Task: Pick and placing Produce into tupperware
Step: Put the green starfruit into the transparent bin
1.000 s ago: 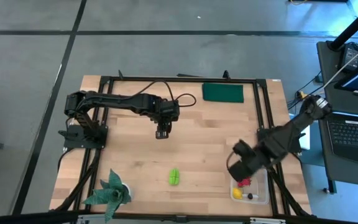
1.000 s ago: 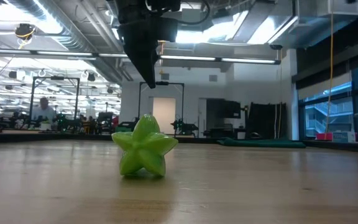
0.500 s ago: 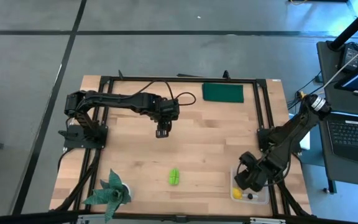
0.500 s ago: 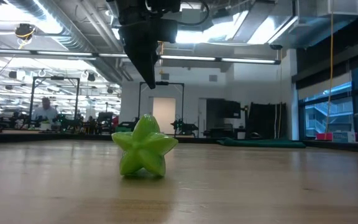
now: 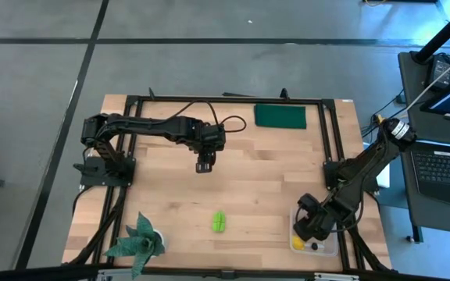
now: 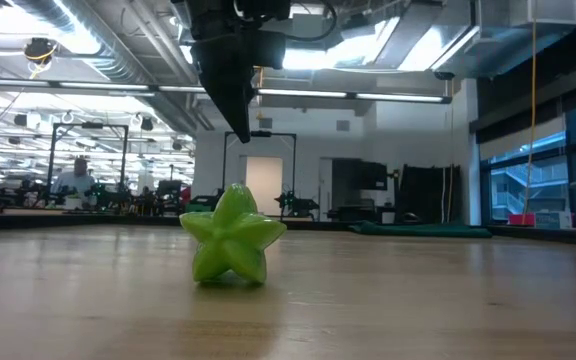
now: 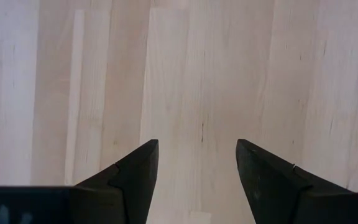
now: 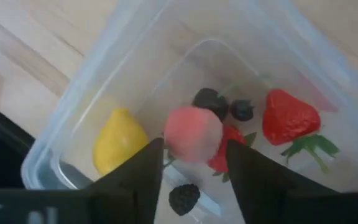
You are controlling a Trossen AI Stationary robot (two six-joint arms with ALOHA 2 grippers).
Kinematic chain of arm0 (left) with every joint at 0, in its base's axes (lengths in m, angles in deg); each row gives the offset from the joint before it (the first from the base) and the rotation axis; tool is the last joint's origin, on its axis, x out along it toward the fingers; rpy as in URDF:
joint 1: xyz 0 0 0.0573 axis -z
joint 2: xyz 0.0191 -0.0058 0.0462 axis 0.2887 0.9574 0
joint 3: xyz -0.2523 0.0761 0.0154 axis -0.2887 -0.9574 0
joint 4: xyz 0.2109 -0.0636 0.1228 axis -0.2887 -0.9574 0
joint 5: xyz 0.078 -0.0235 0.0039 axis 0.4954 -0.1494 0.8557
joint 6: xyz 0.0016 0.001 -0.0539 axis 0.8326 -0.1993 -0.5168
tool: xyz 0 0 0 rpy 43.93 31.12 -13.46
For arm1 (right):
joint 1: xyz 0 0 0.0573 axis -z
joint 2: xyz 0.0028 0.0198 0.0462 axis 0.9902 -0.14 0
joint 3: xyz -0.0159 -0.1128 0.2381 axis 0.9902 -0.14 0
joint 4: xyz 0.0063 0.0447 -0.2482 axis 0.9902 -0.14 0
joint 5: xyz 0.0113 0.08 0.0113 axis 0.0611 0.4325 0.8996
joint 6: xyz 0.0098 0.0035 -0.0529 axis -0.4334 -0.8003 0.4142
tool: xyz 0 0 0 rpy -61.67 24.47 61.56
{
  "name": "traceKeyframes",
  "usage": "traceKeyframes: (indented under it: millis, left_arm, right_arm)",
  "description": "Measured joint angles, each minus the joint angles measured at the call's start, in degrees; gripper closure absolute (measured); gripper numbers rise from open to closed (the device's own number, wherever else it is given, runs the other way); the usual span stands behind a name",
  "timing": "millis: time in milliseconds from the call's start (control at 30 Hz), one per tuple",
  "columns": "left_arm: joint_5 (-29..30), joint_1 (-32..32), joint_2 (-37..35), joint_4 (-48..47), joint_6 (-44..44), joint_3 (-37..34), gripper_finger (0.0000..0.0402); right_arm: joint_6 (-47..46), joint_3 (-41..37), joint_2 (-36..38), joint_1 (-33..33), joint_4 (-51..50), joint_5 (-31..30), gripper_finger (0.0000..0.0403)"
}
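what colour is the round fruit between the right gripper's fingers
Pale pink, a peach-like fruit between the right gripper fingers above the tupperware; right wrist view shows it best.

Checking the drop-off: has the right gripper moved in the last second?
Yes. In the high view the right gripper has come down from beside the tupperware's far edge to over it; its fingers flank a pink fruit inside.

- My right gripper [image 8: 190,163] is letting go of a pink peach [image 8: 192,134] over the tupperware [image 8: 79,106].
- Inside: lemon [image 8: 118,148], strawberry [image 8: 289,117], blackberries [image 8: 209,99].
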Motion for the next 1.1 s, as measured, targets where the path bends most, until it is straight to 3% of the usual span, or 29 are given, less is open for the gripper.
traceKeyframes:
  millis: [100, 267, 367, 600, 800, 967, 1100]
  left_arm:
    - [0.0, 0.0, 0.0, 0.0, 0.0, 0.0, 0.0193]
    - [0.0, 0.0, 0.0, 0.0, 0.0, 0.0, 0.0193]
    - [0.0, 0.0, 0.0, 0.0, -0.1, 0.0, 0.0193]
    - [0.0, 0.3, 0.0, 0.0, -4.5, 0.0, 0.0193]
    - [-0.3, 0.8, 0.0, -0.2, -7.9, 0.0, 0.0193]
    - [-0.1, 2.2, 0.0, -2.0, -8.6, 0.0, 0.0193]
    - [6.0, 3.9, 0.4, -3.2, -13.0, 0.0, 0.0193]
  right_arm:
    - [0.0, 0.0, 0.0, 0.0, 0.3, 1.7, 0.0202]
    - [1.7, 0.9, 0.2, 0.6, -0.6, 10.7, 0.0171]
    - [5.2, 4.1, 1.5, 1.9, -3.9, 10.5, 0.0165]
    - [16.4, 17.0, 6.9, 8.0, -20.9, -11.0, 0.0164]
    - [34.7, 24.6, 9.8, 15.4, -24.0, -26.2, 0.0164]
    - [46.8, 26.4, 9.9, 22.8, -23.8, -30.3, 0.0164]
    - [50.6, 26.3, 9.8, 27.7, -23.7, -30.3, 0.0164]
